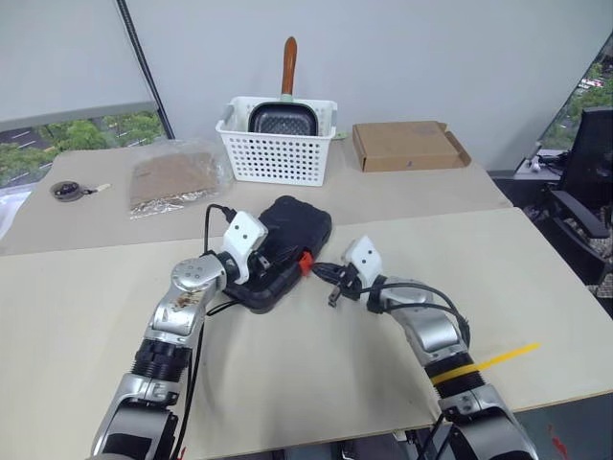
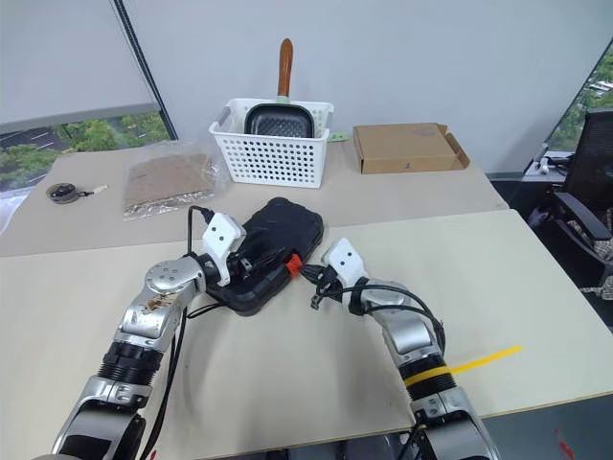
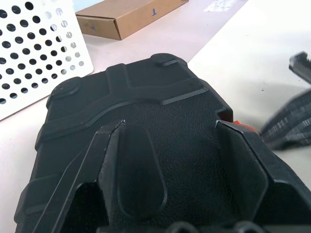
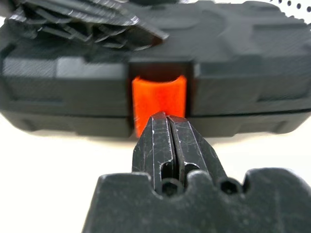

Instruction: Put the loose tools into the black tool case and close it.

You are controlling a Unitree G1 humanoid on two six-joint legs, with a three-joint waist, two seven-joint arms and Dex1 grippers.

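The black tool case (image 1: 285, 251) lay closed mid-worktop (image 1: 536, 287); the left claw (image 3: 194, 194) straddled its lid, fingers spread, while the clenched right claw (image 4: 169, 141) met its orange latch (image 4: 159, 99)

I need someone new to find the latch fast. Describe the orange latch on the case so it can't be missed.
On the nearer table, in front of the white slotted basket, lies the closed black tool case. The orange latch sits in a notch midway along the case's side edge facing the right gripper, whose shut fingertips point at it. It is the only orange part on the black shell.
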